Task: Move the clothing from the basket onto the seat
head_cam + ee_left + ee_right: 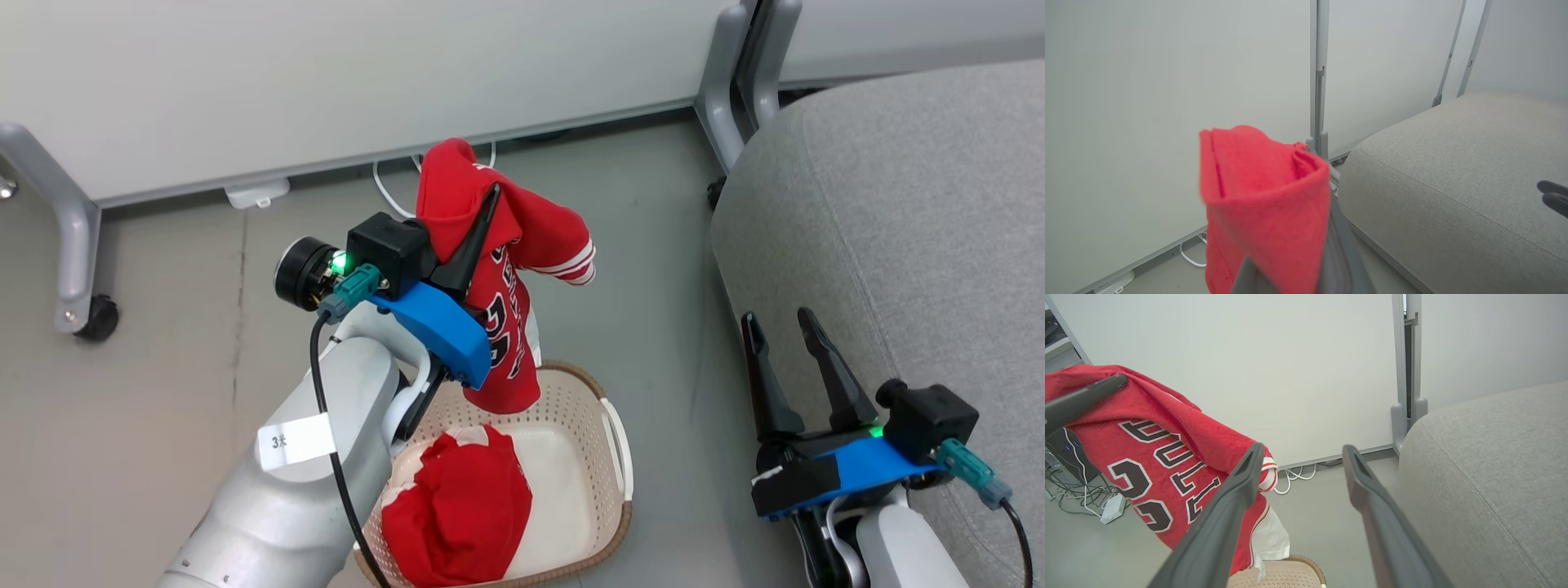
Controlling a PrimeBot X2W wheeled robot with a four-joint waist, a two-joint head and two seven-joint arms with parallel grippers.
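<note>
The jaws of the left gripper (475, 245) are clamped on the upper folds of the numbered jersey (508, 327). Red cloth bunches over and past the one dark finger that shows in the head view, and in the left wrist view the same fold (1265, 196) drapes across the fingers. From that pinch the jersey hangs free, its long axis roughly vertical. A striped sleeve sticks out toward the robot's right, and the hem dangles just above the far rim of the basket (571, 390); whether hem and rim touch cannot be told. The plain red garment (461, 514) lies crumpled inside the basket, on its left half. The seat (914, 204) lies to the robot's right of the held jersey, across a strip of bare floor (678, 343). The jaws of the right gripper (780, 322) stand wide apart and hold nothing, at the near edge of the seat, so the right arm is nearer the seat while the left arm carries the load. The coming move is probably a lowering over the basket, bringing the hanging hem down inside it before release
</note>
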